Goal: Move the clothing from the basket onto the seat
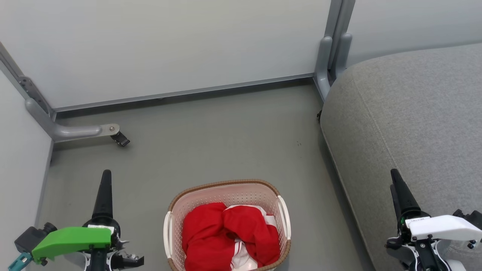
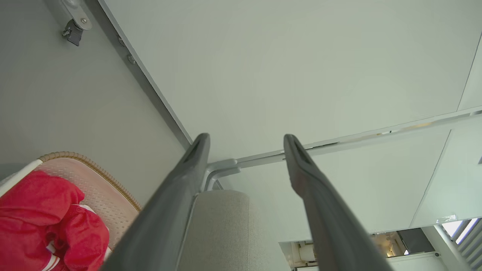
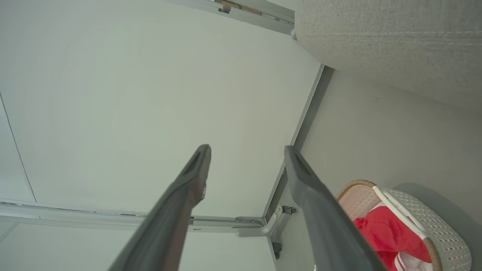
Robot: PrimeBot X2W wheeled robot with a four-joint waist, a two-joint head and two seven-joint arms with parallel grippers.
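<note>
Both claws, left claw [image 1: 106, 177] and right claw [image 1: 394, 177], flank basket [image 1: 226, 188], fingers spread, empty. Clothing [image 1: 226, 233] heaped inside basket; seat [image 1: 414, 113] right of basket. We reach deep, pinch thick fold.

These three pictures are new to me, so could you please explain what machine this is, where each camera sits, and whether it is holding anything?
It is a wheeled robot with two arms, each ending in two long dark fingers. The wide picture comes from a camera on its head, looking down at the floor. There the left gripper shows at lower left and the right gripper at lower right. The other two pictures come from cameras on each wrist, looking along that arm's own fingers. Both grippers are open and hold nothing. On the floor stands a cream perforated basket with red clothing bundled inside. To the right is a grey sofa seat, where the clothing should go.
</note>
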